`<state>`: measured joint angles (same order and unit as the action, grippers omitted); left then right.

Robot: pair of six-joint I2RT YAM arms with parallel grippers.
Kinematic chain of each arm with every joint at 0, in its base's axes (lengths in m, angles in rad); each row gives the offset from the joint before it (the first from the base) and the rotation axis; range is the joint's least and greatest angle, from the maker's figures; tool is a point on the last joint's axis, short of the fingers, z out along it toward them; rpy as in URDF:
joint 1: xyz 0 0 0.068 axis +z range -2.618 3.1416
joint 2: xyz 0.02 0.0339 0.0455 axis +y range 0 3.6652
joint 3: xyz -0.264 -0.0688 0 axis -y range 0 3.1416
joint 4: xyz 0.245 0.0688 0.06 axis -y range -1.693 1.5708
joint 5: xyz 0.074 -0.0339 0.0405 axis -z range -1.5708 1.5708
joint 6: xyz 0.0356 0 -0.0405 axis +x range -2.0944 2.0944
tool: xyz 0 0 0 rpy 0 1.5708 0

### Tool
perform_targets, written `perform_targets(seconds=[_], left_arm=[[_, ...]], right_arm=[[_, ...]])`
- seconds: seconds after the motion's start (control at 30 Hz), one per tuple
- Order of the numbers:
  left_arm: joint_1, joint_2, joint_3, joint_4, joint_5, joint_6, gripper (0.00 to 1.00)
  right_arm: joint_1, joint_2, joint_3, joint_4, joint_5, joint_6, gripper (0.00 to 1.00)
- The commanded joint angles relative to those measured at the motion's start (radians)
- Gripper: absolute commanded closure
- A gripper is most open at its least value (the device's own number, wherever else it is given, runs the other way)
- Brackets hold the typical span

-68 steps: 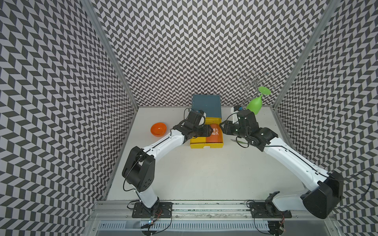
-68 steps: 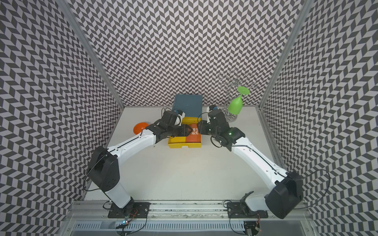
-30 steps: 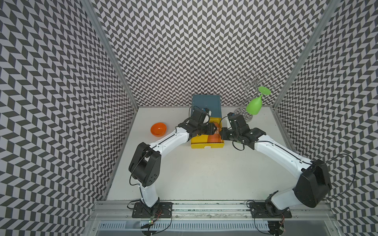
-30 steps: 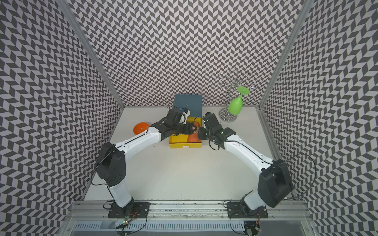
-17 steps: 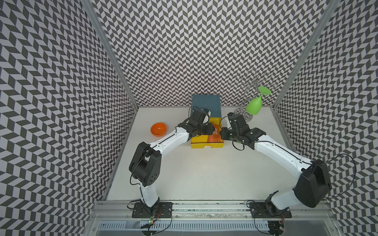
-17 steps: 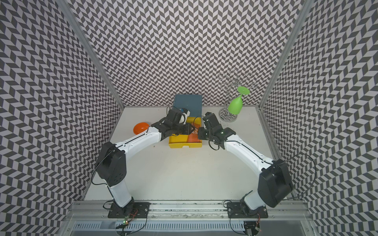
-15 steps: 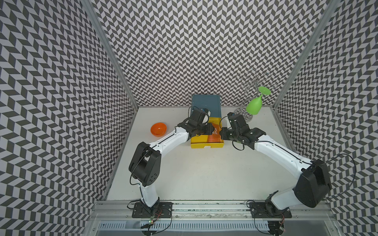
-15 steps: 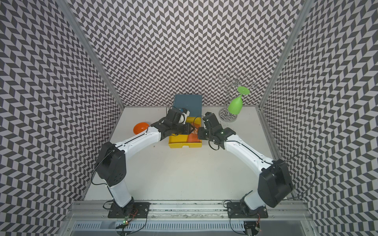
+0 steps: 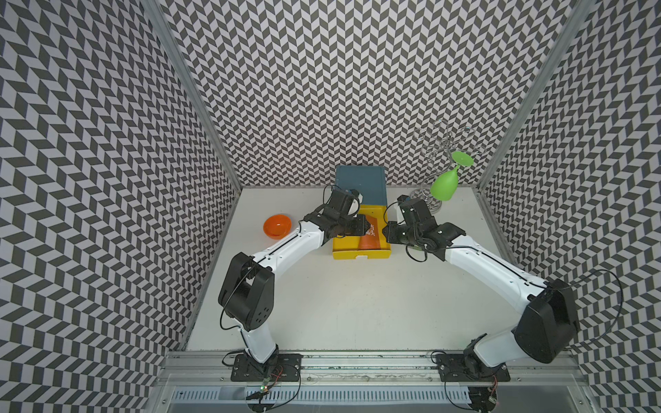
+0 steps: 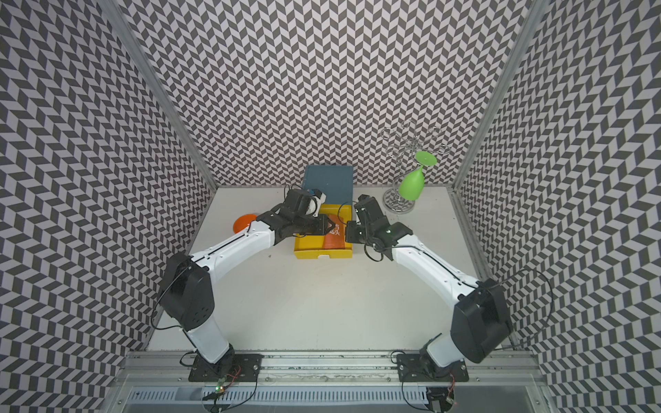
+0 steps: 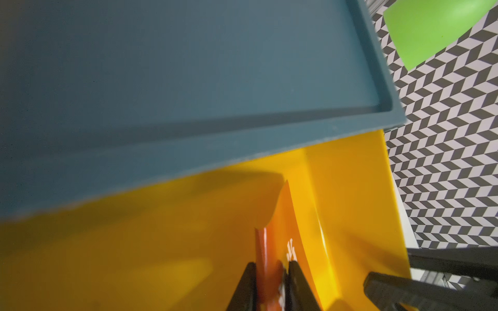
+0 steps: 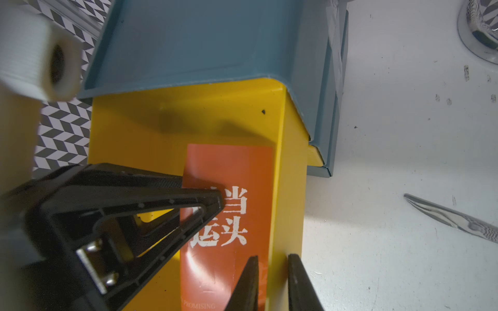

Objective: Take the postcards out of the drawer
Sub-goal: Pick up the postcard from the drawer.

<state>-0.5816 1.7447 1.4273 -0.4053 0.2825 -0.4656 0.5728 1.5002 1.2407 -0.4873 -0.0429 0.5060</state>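
At the back of the desk [image 9: 357, 304], both top views show the orange postcard [image 9: 372, 234] lying lengthwise in the pulled-out drawer [image 9: 361, 254]; left wrist view: left pincer [image 11: 272, 265] pinching its lifted long edge; right wrist view: right pincer [image 12: 272, 257] narrow, astride the drawer's side wall beside it, grip unclear.

White links [image 9: 286, 246], black joints [image 9: 246, 296], black left gripper [image 11: 272, 272]
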Motion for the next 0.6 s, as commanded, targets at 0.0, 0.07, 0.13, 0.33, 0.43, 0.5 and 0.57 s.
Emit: perform_targets(seconds=[0.0,0.07,0.13,0.33,0.43,0.5,0.57], left_arm=[[0.01,-0.047,0.008,-0.035,0.004,-0.001,0.77],[0.013,-0.056,0.017,-0.04,0.006,-0.001,0.77],[0.014,-0.062,0.029,-0.048,0.01,0.0,0.77],[0.016,-0.096,0.035,-0.058,0.011,0.003,0.78],[0.017,-0.11,0.035,-0.059,0.013,0.001,0.78],[0.019,-0.118,0.035,-0.06,0.011,0.001,0.79],[0.022,-0.129,0.036,-0.058,0.008,-0.001,0.79]], right_arm=[[0.001,-0.021,0.045,0.066,-0.015,-0.004,0.76],[-0.002,-0.031,0.049,0.08,-0.016,-0.005,0.74],[-0.007,-0.044,0.058,0.089,-0.016,-0.006,0.71],[-0.038,-0.079,0.1,0.088,-0.04,-0.025,0.62],[-0.056,-0.087,0.11,0.096,-0.074,-0.037,0.6],[-0.067,-0.092,0.108,0.113,-0.119,-0.046,0.58],[-0.08,-0.097,0.096,0.138,-0.17,-0.052,0.58]])
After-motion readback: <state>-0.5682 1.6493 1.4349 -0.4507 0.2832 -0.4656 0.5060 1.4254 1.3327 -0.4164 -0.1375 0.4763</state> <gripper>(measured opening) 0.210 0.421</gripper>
